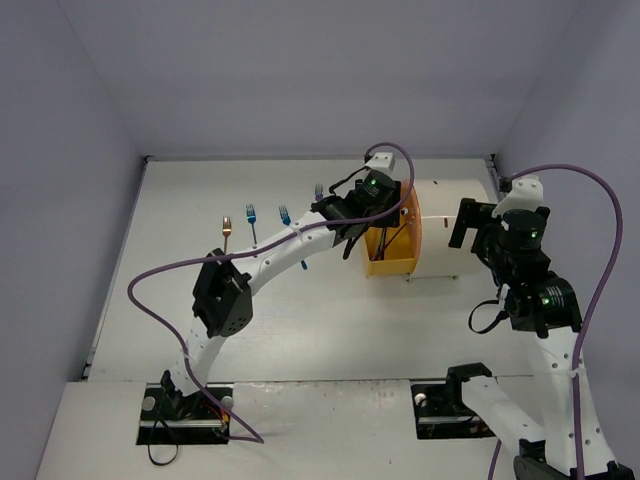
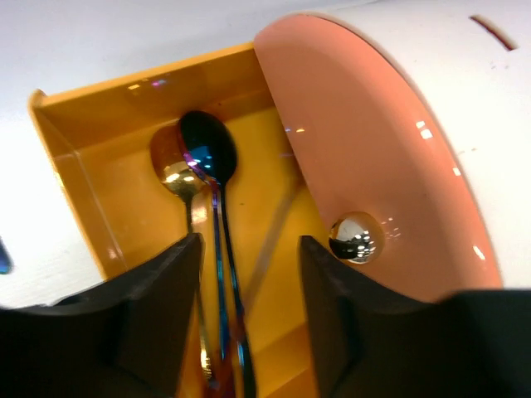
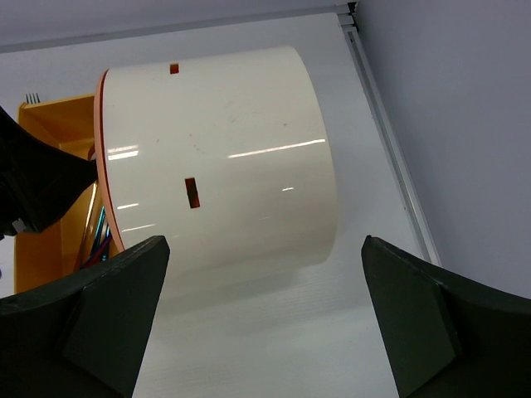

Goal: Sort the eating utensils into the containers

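Note:
The white cylinder cabinet (image 1: 445,215) lies on its side with its round orange front (image 2: 373,157) and a gold knob (image 2: 357,237). One orange drawer (image 1: 392,262) stands pulled out. In it lie a gold spoon (image 2: 177,177) and a dark blue spoon (image 2: 207,149), handles side by side. My left gripper (image 2: 249,307) is open and empty right above the drawer, over the spoon handles; it also shows in the top view (image 1: 358,235). My right gripper (image 3: 257,323) is open and empty beside the cabinet's rear end (image 3: 216,149).
On the table left of the cabinet lie a gold spoon (image 1: 227,232), two blue forks (image 1: 251,222) (image 1: 285,215) and a purple fork (image 1: 318,190). One of the blue forks (image 1: 303,265) is partly hidden under my left arm. Grey walls close in the table.

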Motion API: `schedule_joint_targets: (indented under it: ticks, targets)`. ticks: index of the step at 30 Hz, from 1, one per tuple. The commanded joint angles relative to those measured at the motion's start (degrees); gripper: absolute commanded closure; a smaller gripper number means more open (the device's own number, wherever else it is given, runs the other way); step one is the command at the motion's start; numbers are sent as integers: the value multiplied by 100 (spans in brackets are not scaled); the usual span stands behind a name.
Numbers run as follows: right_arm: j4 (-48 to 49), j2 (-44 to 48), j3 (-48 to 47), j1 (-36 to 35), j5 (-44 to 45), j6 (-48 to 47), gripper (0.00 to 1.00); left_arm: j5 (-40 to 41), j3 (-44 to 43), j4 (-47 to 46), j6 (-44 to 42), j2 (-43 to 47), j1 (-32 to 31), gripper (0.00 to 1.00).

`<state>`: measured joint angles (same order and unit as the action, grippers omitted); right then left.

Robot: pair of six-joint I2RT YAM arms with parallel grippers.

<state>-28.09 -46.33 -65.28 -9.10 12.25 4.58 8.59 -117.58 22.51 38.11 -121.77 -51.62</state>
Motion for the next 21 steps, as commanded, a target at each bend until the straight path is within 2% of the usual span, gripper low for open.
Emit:
schedule_joint_targets:
  ticks: [1,5,8,13,16,19,21]
  targets:
    - [305,-543,-585,-30,167,46,0,219,-289,-77,-459,640,18,45]
    - [305,-1032,-1143,26,47,17,0,-33,-363,41,-804,993,41,39]
    - [296,-1597,-1478,327,-510,70,0,-275,-31,124,-1168,1460,143,39]
    - [296,-2254,-1768,883,-1633,473,0,-741,1249,-61,-1717,2295,571,38]
    - [314,-2440,-1761,1229,-1829,697,0,-1331,2390,-508,-1924,2888,975,38]
    - [328,-2577,-1802,1419,-1768,749,0,-2356,3112,-945,-2226,3194,1516,38]
    - [331,-2743,-1840,1492,-1745,742,0,-2706,3478,-1139,-2619,3247,1648,38]
